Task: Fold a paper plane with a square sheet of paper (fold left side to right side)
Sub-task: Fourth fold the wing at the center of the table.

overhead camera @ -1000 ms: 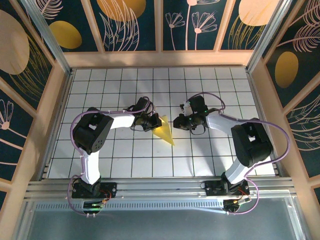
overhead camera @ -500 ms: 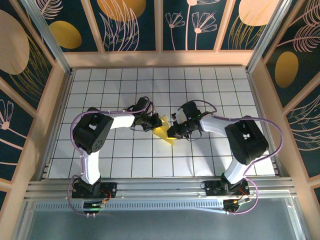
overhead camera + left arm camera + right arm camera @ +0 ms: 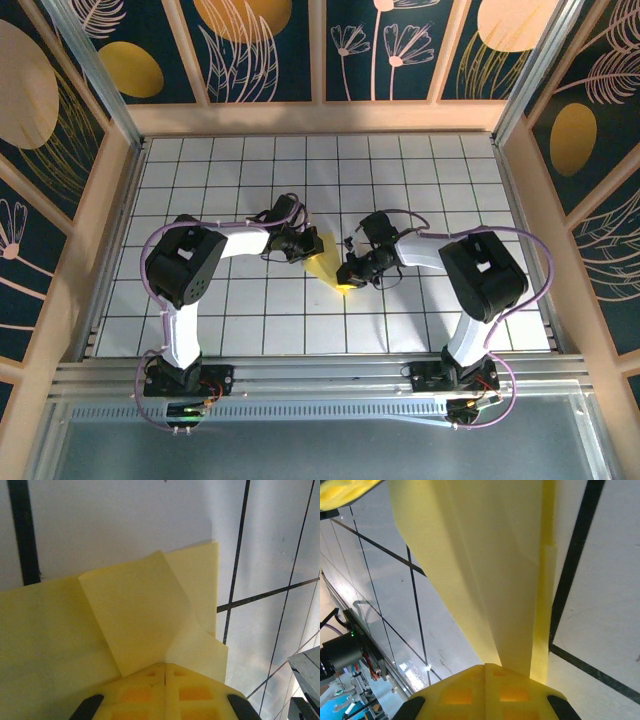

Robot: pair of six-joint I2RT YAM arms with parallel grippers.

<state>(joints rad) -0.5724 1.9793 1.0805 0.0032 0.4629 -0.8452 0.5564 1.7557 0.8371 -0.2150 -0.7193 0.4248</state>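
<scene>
Fingers on the left gripper point(image 3: 303, 243) are shut tight, tips resting on the far end of the paper plane point(image 3: 326, 264) near the tabletop's point(image 3: 250, 170) middle. The right gripper point(image 3: 347, 277), just beside the paper's right edge a second ago, has swung onto its near tip and closed fully. This looks like pressing the crease flat.

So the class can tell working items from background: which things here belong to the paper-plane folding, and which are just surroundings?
Part of the job: folded yellow paper; left gripper, shut; right gripper, shut.
Just surroundings: white gridded tabletop; floral wall panels; aluminium rail at the near edge.
</scene>
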